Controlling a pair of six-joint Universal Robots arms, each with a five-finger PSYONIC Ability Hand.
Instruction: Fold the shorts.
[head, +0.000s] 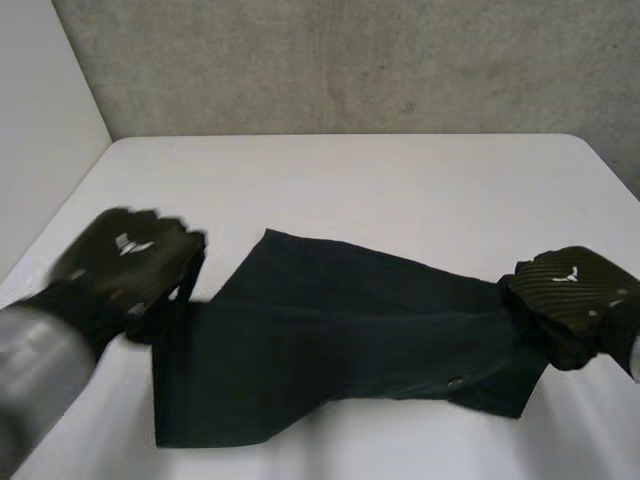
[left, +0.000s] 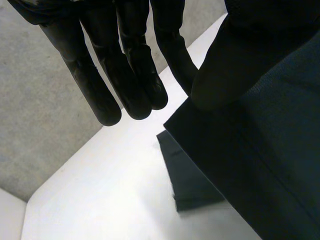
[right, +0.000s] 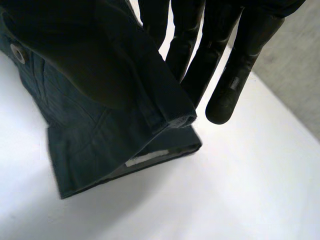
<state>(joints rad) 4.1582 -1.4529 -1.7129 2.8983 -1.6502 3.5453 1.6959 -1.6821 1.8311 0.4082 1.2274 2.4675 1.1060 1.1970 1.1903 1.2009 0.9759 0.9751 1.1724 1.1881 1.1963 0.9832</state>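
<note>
White tabletop (head: 350, 190) before a concrete wall (head: 350, 60) carries the dark shorts (head: 340, 340), long axis running crosswise between my hands: left hand (head: 125, 265) pinches one end, right hand (head: 575, 300) pinches the waistband (right: 165, 100) end, so I judge both equally near for folding along that axis.

A white table (head: 400, 190) stands against a grey concrete wall (head: 350, 60), a white panel (head: 40, 120) beside it.

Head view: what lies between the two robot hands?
The dark navy fabric shorts span the white table from left robot hand to right robot hand, shown in the head view.
</note>
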